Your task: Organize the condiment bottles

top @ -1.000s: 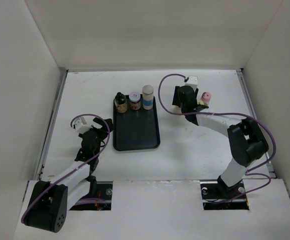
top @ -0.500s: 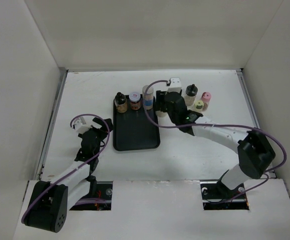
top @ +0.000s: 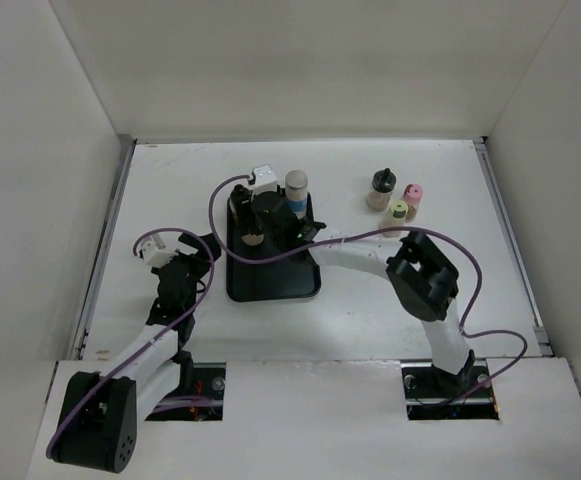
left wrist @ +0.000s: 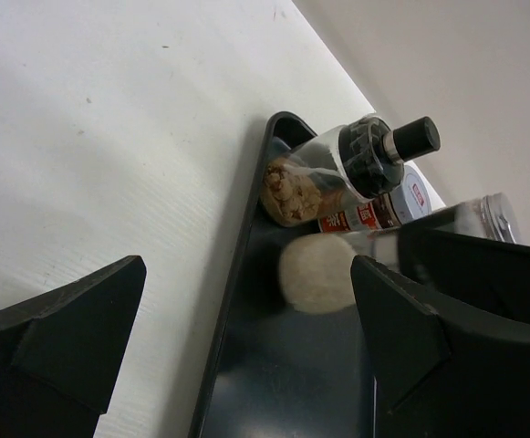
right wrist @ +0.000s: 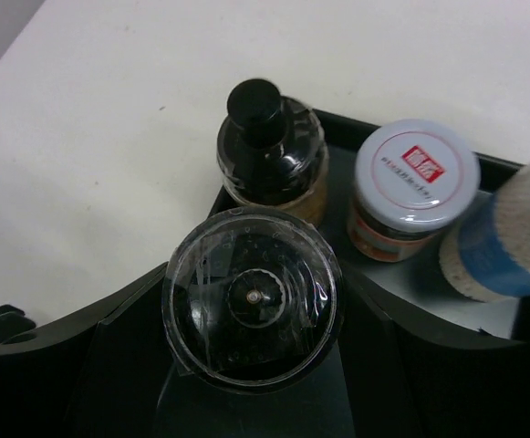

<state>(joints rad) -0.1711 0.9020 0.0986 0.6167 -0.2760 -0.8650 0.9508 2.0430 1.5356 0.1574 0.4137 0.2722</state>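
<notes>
My right gripper [top: 262,212] reaches across over the black tray [top: 290,278] and is shut on a condiment bottle [right wrist: 251,310] with a clear cap over a black grinder top. Its pale base [left wrist: 317,272] is low over the tray's rear left; I cannot tell whether it touches. Behind it in the tray stand a black-capped bottle [right wrist: 265,151], a grey-capped jar [right wrist: 415,178] and the tall blue-labelled bottle [right wrist: 502,246]. Three more bottles stand on the table at the right: black-capped [top: 378,190], pink-capped [top: 414,195], pale-yellow-capped [top: 398,212]. My left gripper [top: 192,255] is open and empty, left of the tray.
White walls close in the table on the left, back and right. The right arm's purple cable [top: 300,245] trails over the tray. The tray's front half [left wrist: 283,383] holds nothing.
My right arm has swung left from the group of bottles on the table to over the tray, carrying the clear-capped bottle. The left arm has barely moved.
</notes>
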